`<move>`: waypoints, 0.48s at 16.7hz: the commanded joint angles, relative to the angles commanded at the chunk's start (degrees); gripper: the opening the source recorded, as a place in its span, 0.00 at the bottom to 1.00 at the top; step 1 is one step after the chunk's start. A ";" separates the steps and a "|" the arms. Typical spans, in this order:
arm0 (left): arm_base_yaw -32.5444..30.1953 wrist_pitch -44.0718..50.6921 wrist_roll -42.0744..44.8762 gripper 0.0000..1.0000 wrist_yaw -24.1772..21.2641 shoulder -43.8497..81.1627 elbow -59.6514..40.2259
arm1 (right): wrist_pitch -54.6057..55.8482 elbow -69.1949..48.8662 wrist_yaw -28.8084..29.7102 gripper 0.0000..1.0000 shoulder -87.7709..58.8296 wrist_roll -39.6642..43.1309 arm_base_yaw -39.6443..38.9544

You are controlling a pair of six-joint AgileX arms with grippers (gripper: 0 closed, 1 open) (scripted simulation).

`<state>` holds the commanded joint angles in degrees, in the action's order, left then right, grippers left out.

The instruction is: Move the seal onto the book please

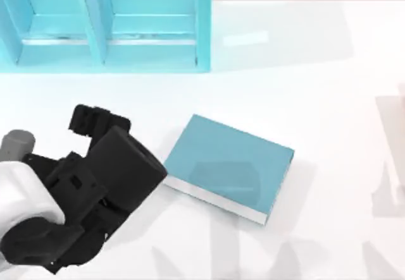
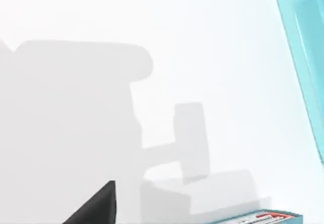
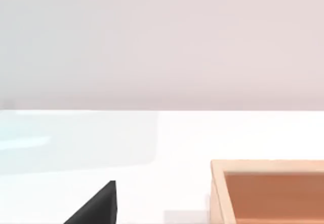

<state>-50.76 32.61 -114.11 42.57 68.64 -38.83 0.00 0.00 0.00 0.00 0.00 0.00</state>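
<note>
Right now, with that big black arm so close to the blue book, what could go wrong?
1. The left gripper hangs just left of the book; a careless swing toward it might shove the book across the table.
2. The arm hides the table beneath it, and I see no seal in any view. Moving blind might bump the book.
3. The shelf stands just behind; a high lift backward might bump it.

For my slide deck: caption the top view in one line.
Left arm's hand hovers at the table's left beside the teal book, turquoise shelf unit behind.
</note>
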 joint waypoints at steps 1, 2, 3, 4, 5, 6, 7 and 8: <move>3.46 -2.83 9.38 1.00 -2.76 -5.25 1.89 | 0.00 0.00 0.00 1.00 0.00 0.00 0.00; 6.94 -5.70 18.85 1.00 -5.58 -10.57 3.80 | 0.00 0.00 0.00 1.00 0.00 0.00 0.00; 10.43 -8.56 28.31 1.00 -8.43 -15.91 5.77 | 0.00 0.00 0.00 1.00 0.00 0.00 0.00; 13.92 -11.38 37.64 1.00 -11.33 -21.22 7.82 | 0.00 0.00 0.00 1.00 0.00 0.00 0.00; 17.39 -14.06 46.57 1.00 -14.27 -26.37 10.01 | 0.00 0.00 0.00 1.00 0.00 0.00 0.00; 20.83 -16.58 55.03 1.00 -17.21 -31.34 12.33 | 0.00 0.00 0.00 1.00 0.00 0.00 0.00; 24.21 -18.93 63.00 1.00 -20.14 -36.10 14.76 | 0.00 0.00 0.00 1.00 0.00 0.00 0.00; 27.50 -21.09 70.46 1.00 -23.02 -40.61 17.28 | 0.00 0.00 0.00 1.00 0.00 0.00 0.00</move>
<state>-23.26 11.52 -43.65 19.55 28.03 -21.55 0.00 0.00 0.00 0.00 0.00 0.00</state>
